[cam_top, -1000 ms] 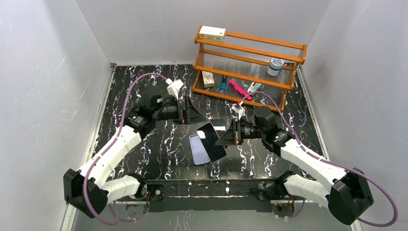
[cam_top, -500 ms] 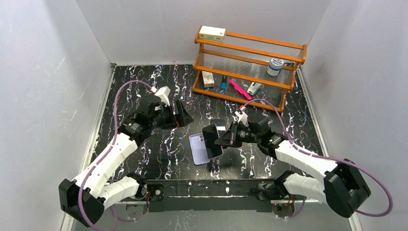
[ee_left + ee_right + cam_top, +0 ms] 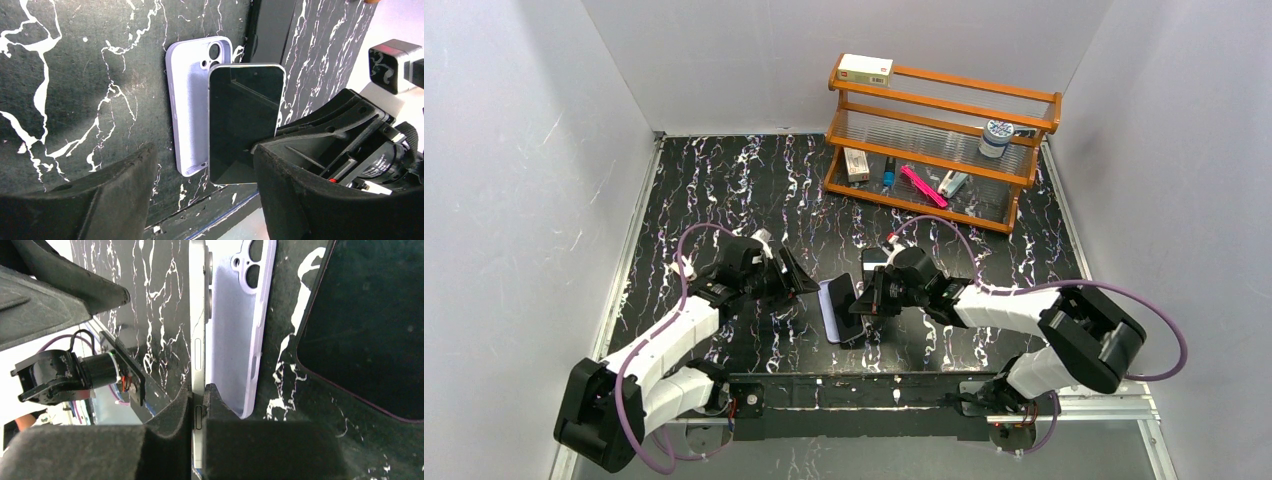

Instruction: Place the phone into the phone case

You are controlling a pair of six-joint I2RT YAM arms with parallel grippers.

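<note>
Quick status on the phone-in-case thing: about halfway, I'd say. The right gripper is clamped on the front and back of the phone and has it up over the phone case. The case lies flat and open side up on the table, just below the middle of the overhead frame.

In the right wrist view the phone shows edge-on, with its camera bumps facing the lavender inside of the case, so it's turned the right way. It's not in, though. The phone stands tilted, with a visible gap between it and the case at the camera-cutout end. At the other end the fingers hide things, so I can't tell if it's touching there.

The left gripper sits just left of the case in the overhead frame, jaws spread wide and holding nothing (looks ready to pin the case down, but that's my guess).

There's a second black phone lying flat at the right of the right wrist view, near the case, and it plays no part here.

What's left: lay the phone flat, line up the corners and press it in until it seats.
</note>
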